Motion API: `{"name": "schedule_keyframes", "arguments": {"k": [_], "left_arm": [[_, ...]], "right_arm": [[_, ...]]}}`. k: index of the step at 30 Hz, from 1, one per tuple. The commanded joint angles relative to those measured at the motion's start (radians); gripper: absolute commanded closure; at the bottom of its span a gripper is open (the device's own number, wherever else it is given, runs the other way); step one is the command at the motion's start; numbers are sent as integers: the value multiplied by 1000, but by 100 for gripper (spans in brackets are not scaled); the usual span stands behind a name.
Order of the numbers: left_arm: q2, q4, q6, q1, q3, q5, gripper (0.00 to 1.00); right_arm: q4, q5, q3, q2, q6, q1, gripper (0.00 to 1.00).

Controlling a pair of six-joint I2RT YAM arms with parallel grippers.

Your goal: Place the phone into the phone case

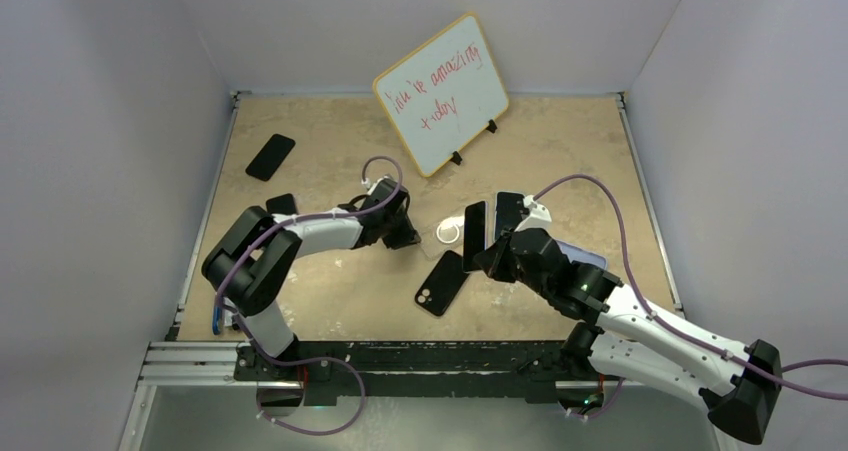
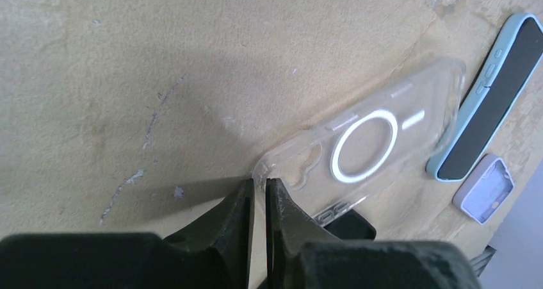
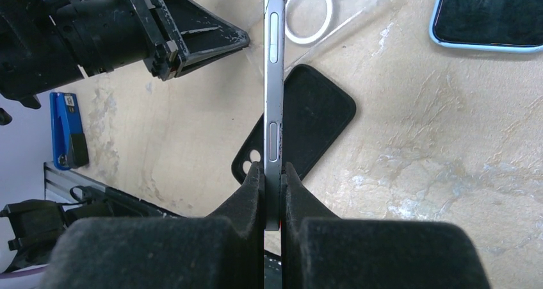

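A clear phone case (image 2: 365,148) with a white ring lies flat on the table; it also shows in the top view (image 1: 448,233) and the right wrist view (image 3: 333,7). My left gripper (image 2: 259,183) is shut on the case's near corner rim, at table level (image 1: 410,239). My right gripper (image 3: 273,173) is shut on a grey-edged phone (image 3: 273,77) and holds it tilted in the air, screen up, just right of the clear case (image 1: 475,236). The phone's far end reaches over the case's edge. The right gripper shows in the top view (image 1: 492,256).
A black case (image 1: 441,282) lies below the phone. A phone in a light blue case (image 1: 508,211) and a small lavender case (image 2: 483,188) lie to the right. Two black phones (image 1: 270,156) lie at the far left. A whiteboard (image 1: 440,93) stands at the back.
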Motion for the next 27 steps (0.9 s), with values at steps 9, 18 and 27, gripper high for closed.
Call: {"name": "schedule_keyframes", "arguments": {"k": [9,18,27], "left_arm": [[-67,-114,181,142,22,-65,100],[-233,-256,589,213,37,-81,100],[-300,-389,989,218,45,82,100]], "right_arm": [[47,39,18,-15,7,2,100],[17,33,74,44,-46,2,100],[13,-35,106,104,-62,-5,100]]}}
